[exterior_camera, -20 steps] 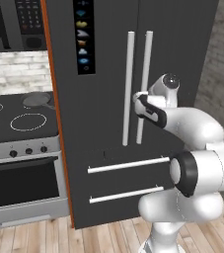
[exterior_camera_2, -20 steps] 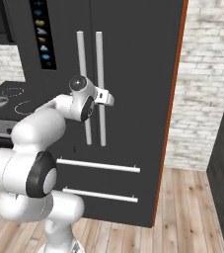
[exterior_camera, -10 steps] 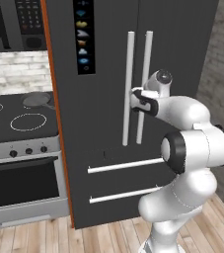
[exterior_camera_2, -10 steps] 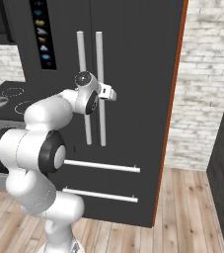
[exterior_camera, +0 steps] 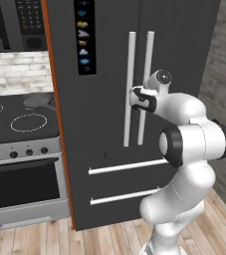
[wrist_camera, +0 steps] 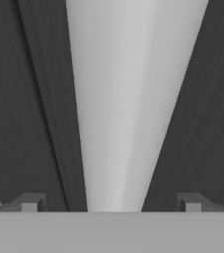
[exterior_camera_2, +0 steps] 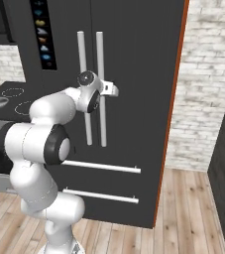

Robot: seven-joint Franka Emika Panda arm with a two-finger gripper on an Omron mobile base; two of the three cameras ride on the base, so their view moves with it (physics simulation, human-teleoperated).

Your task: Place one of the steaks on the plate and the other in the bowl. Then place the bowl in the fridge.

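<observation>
The gripper (wrist_camera: 111, 202) is standing wide open, its two small dark fingertips (wrist_camera: 29, 201) straddling a smooth, round silver bar handle (wrist_camera: 128, 99) without touching it. The handle is running vertically down the matte dark-grey fridge (exterior_camera: 184, 45), whose doors are closed. The white arm (exterior_camera: 194, 139) is folding sharply at the elbow, its forearm reaching level toward the handle at mid-height. Two horizontal silver drawer handles (exterior_camera: 127, 167) are lying below; a black stove (exterior_camera: 20, 119) is standing beside the fridge.
</observation>
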